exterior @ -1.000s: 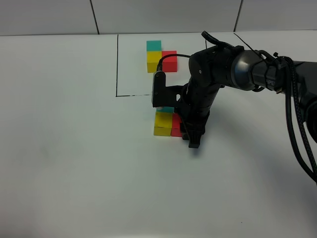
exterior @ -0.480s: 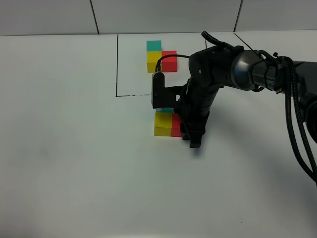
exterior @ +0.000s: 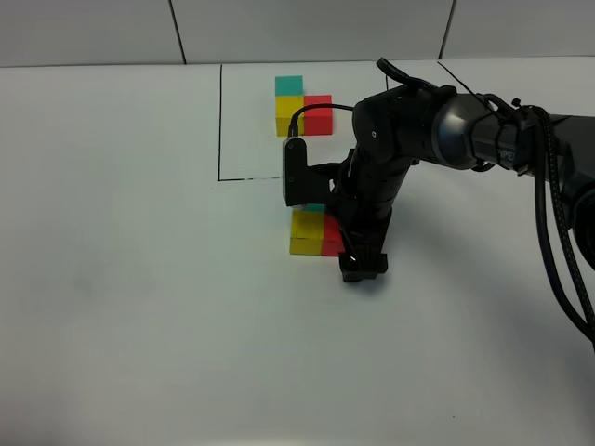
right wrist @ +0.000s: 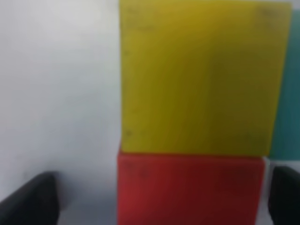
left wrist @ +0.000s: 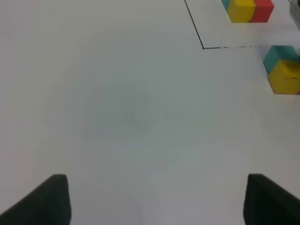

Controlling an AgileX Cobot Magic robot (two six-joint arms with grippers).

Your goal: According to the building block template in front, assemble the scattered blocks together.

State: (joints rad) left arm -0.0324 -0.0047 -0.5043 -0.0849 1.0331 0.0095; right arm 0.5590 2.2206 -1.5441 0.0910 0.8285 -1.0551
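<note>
The building block template [exterior: 302, 104], a joined teal, yellow and red L, sits at the back inside the black-lined area; it also shows in the left wrist view [left wrist: 247, 9]. The scattered blocks stand together: yellow cube [exterior: 305, 230], red cube [exterior: 330, 234] on its right, teal cube [exterior: 314, 206] behind, mostly hidden by the arm. My right gripper [exterior: 363, 267] points down at the red cube's front right. In the right wrist view it [right wrist: 157, 201] is open, fingertips [right wrist: 30, 199] on either side of the red cube [right wrist: 187, 187], below the yellow one [right wrist: 201, 79]. My left gripper [left wrist: 161, 201] is open and empty over bare table.
A black line [exterior: 220, 121] marks the template's area on the white table [exterior: 139, 279]. The right arm [exterior: 409, 130] and its cables [exterior: 558, 232] reach in from the right. The left wrist view shows the teal [left wrist: 280, 54] and yellow [left wrist: 286, 77] cubes at its edge.
The right gripper's tip has shifted slightly toward the table's front and looks wider. The cubes have not moved.
</note>
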